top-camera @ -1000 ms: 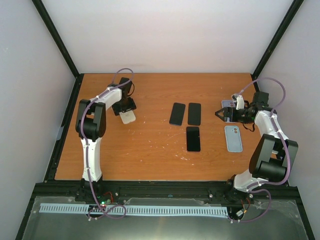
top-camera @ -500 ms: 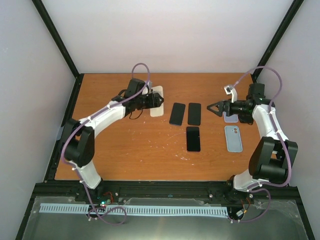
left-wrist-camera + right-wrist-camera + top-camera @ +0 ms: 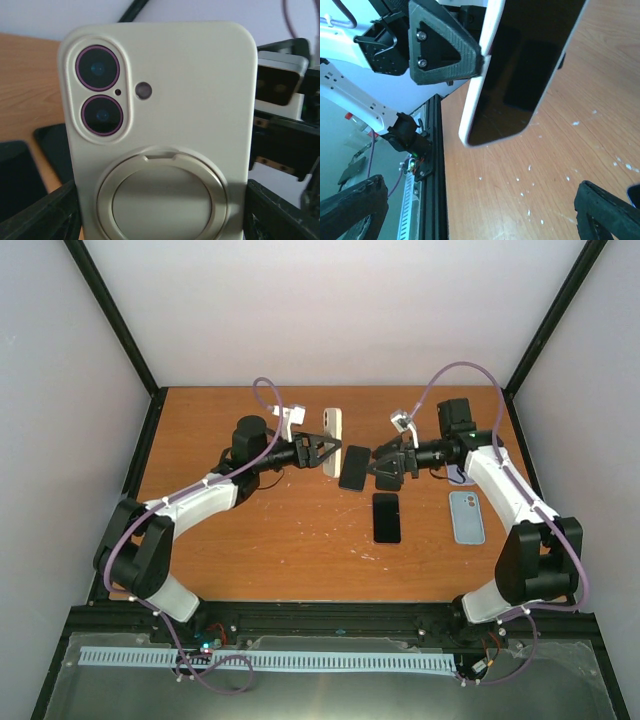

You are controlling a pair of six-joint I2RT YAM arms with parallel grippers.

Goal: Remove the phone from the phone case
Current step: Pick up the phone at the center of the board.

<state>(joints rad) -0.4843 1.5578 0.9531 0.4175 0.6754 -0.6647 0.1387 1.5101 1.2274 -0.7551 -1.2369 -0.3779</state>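
The left gripper (image 3: 322,452) is clamped on a cream matte rectangular phone case (image 3: 190,75), one finger on each long side near its middle. It holds the case upright over the far middle of the orange-brown wooden table (image 3: 260,560). The black glass-fronted phone (image 3: 530,65) sits fully inside the case, its dark screen turned to the right. The cream rim wraps its edge on the side that shows.

The back of the case faces left toward the left wrist camera. It shows two round lenses with purple rims stacked in the upper corner, a small flash dot beside them, and a flat round ring stand folded against the lower half.

The right gripper (image 3: 382,468) is just right of the phone and points at its screen. Its jaws are spread wide with nothing between them, and its black fingers (image 3: 350,210) stand well clear of the case on either side.

A black flat slab phone (image 3: 353,468) lies on the table below the gap between the two grippers. A second black flat phone (image 3: 386,517) lies nearer, just right of it. A light blue rectangular case (image 3: 466,516) lies flat further right, near the right arm's forearm
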